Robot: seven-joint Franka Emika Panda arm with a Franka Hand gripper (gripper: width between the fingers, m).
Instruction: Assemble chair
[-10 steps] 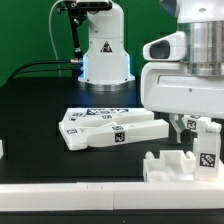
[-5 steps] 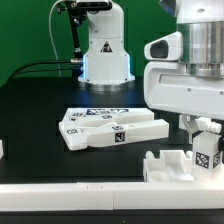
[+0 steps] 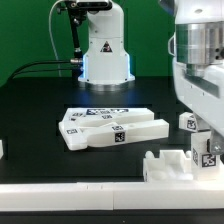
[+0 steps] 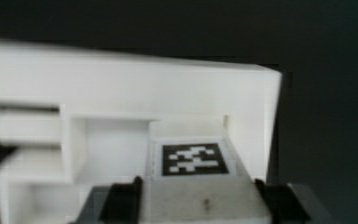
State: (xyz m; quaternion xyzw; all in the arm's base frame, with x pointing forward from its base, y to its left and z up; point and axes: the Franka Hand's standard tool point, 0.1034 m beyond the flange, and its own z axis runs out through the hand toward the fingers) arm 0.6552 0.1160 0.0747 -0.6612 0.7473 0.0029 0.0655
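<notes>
My gripper (image 4: 197, 202) is shut on a white chair piece (image 4: 158, 95). Its dark fingers (image 4: 123, 203) press both sides of the tagged block end. In the exterior view the gripper (image 3: 203, 138) hangs low at the right under the big white arm. The held tagged piece (image 3: 208, 157) sits just above or on a notched white chair part (image 3: 168, 166) by the front edge; I cannot tell if they touch. A group of flat tagged chair panels and bars (image 3: 110, 130) lies mid-table, away from the gripper.
The robot base (image 3: 105, 55) stands at the back centre with a cable running to the exterior view's left. A white ledge (image 3: 90, 198) runs along the table front. A small white object (image 3: 2, 148) shows at the exterior view's left edge.
The jaws have closed onto the tagged white piece. The gripper has turned in place, and a tagged face now shows beside the wrist.
</notes>
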